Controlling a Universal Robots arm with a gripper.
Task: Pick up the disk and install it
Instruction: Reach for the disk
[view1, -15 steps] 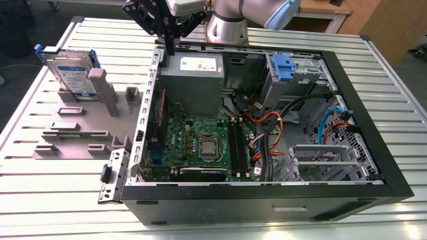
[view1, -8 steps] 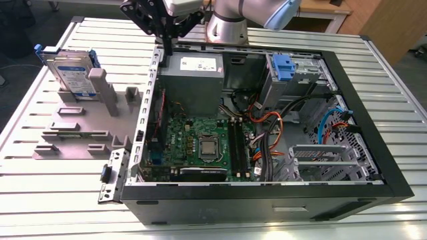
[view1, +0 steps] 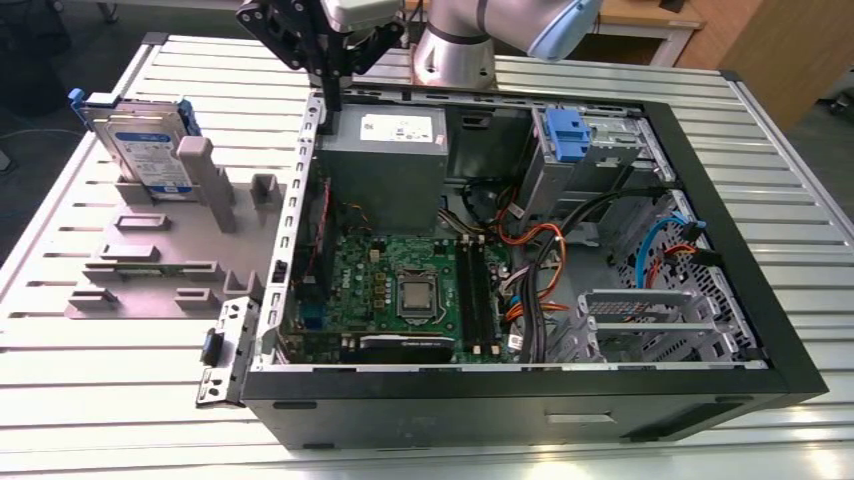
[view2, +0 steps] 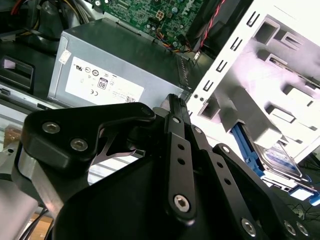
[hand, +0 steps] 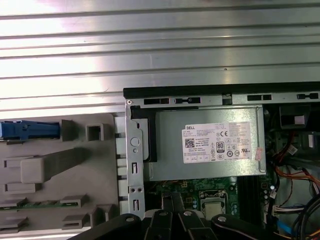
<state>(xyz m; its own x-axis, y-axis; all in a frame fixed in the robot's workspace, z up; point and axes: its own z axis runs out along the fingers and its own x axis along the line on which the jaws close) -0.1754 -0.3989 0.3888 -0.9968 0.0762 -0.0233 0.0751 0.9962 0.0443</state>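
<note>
I have the ribbed metal counter (view1: 107, 400) carrying the open computer case (view1: 534, 400), with a grey fixture (view1: 147, 270) just beside it on the exterior view's left. Inside the case, the grey power supply (view1: 387, 160) sits in the far corner. The disk (view1: 140, 150) stands on edge in the fixture's far slot, its blue-framed upper edge running roughly parallel to the case's far wall, not yet lifted. My hand (view1: 327, 95) hangs over the case wall by the power supply, clenched on nothing as far as I can judge. From the hand, the disk lies toward the exterior view's left, outside the case wall and lower down.
</note>
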